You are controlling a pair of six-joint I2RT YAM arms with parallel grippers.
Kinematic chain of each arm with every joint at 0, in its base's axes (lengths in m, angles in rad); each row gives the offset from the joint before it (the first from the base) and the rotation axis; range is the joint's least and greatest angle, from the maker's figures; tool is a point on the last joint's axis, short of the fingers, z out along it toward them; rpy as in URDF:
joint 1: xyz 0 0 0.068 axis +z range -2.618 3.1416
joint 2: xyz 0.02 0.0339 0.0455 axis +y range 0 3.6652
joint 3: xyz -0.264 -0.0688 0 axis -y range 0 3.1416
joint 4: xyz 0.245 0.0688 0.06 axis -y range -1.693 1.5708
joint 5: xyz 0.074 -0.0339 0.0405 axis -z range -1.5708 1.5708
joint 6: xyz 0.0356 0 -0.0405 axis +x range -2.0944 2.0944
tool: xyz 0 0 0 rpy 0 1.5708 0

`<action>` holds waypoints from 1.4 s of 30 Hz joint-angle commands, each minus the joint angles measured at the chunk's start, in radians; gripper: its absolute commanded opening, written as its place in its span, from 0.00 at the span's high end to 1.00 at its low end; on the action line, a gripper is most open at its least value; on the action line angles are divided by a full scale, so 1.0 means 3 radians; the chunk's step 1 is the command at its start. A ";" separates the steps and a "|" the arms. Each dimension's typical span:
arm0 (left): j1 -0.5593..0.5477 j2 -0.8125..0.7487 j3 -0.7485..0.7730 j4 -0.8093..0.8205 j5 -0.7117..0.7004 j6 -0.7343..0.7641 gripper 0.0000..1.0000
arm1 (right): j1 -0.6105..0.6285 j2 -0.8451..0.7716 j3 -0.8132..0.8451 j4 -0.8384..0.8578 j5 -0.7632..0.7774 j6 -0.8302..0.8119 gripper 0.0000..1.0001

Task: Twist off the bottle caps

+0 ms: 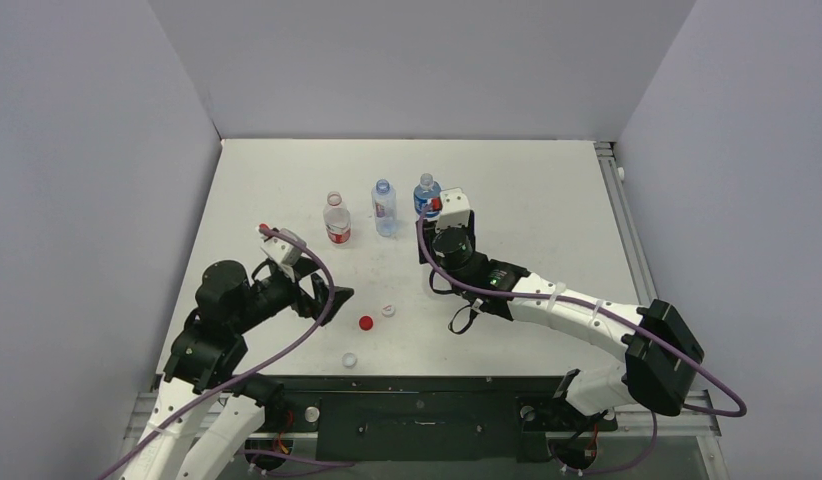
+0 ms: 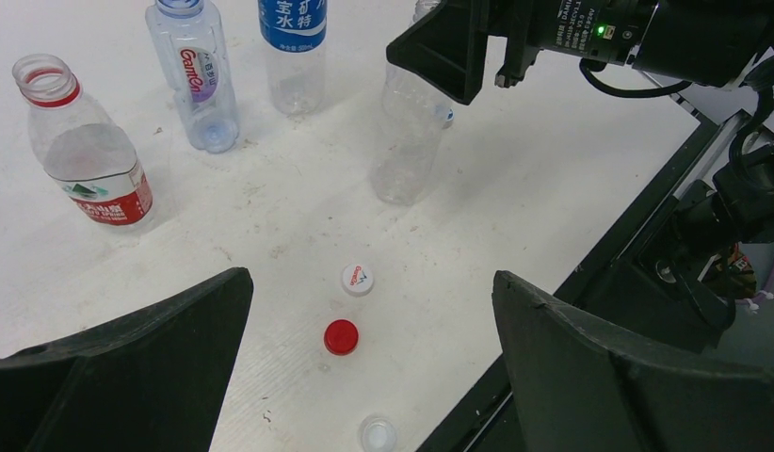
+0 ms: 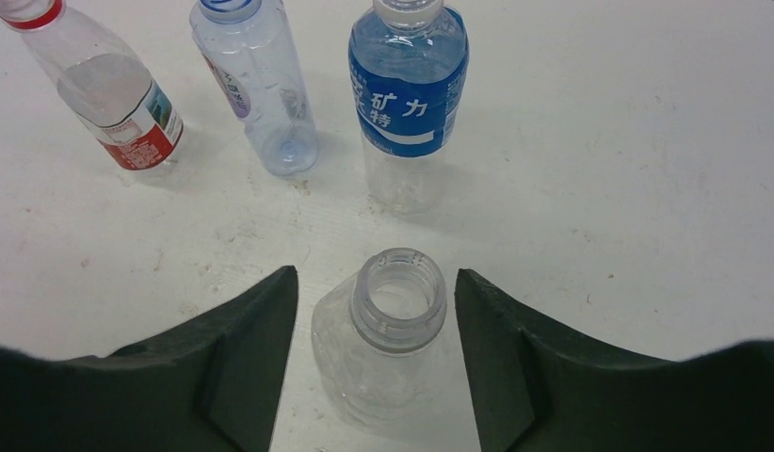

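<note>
Your left pincer (image 2: 372, 292) is spread wide; the red cap (image 2: 341, 336) lies on the tabletop (image 2: 515, 188) just ahead of it, the white cap (image 2: 357, 279) just beyond the red cap, a clear cap (image 2: 378, 434) nearer. Your right pincer (image 3: 377, 276), beyond the red cap, is spread around the neck of an uncapped bottle (image 3: 399, 328)

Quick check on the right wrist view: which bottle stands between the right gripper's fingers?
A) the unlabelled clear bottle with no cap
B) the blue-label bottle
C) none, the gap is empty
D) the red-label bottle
A: the unlabelled clear bottle, its neck open, stands between the fingers of the right gripper, while the red-label bottle and the blue-label bottle stand farther back.
</note>
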 commanded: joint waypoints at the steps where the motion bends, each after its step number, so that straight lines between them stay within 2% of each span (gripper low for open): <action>1: 0.0010 -0.0046 0.0145 0.0031 -0.0067 0.0060 0.03 | 0.0027 -0.0081 0.0017 0.0041 0.0065 0.0031 0.36; 2: 0.0010 -0.0042 0.0144 0.0030 -0.0082 0.0063 0.03 | 0.0028 -0.0095 0.0024 0.0026 0.0076 0.0027 0.31; 6: 0.0010 -0.0032 0.0142 0.0036 -0.0141 0.0066 0.03 | 0.0027 -0.0178 0.0060 -0.0037 0.0108 0.0011 0.23; 10: 0.0010 0.0010 0.0105 0.0090 -0.0339 0.0089 0.04 | -0.0038 -0.0333 0.0042 -0.0027 0.0174 0.0025 0.20; 15: 0.0076 0.0097 -0.0015 0.0213 -0.0624 0.0285 0.04 | -0.0505 -0.0712 -0.0302 0.0290 0.0095 0.0209 0.19; 19: 0.0436 0.0156 -0.0202 0.0434 -0.0489 0.0398 0.03 | -0.1078 -0.1073 -0.0633 0.0475 -0.0061 0.0278 0.19; 21: 0.0900 0.0218 -0.0310 0.0566 -0.0255 0.0429 0.03 | -0.1442 -0.1217 -0.0734 0.0402 -0.0197 0.0316 0.19; 22: 0.1025 0.0248 -0.0387 0.0675 -0.0175 0.0432 0.03 | -0.1630 -0.1265 -0.0833 0.0420 -0.0221 0.0278 0.18; 23: 0.1301 0.0320 -0.0421 0.0802 -0.0031 0.0427 0.03 | -0.1776 -0.1372 -0.0897 0.0478 -0.0220 0.0248 0.18; 27: 0.1653 0.0494 -0.0667 0.1270 0.0129 0.0569 0.03 | -0.2115 -0.1548 -0.1226 0.0593 0.0005 0.0014 0.18; 33: 0.1756 0.0866 -0.1084 0.2086 0.0057 0.0654 0.03 | -0.2675 -0.1592 -0.1508 0.0717 0.0145 -0.0208 0.18; 38: 0.1763 0.1137 -0.1454 0.2809 -0.0054 0.0623 0.03 | -0.2829 -0.1486 -0.1656 0.0947 0.0115 -0.0300 0.19; 42: 0.1765 0.1404 -0.1677 0.3341 -0.0001 0.0677 0.03 | -0.2848 -0.1195 -0.1732 0.1415 0.0004 -0.0359 0.19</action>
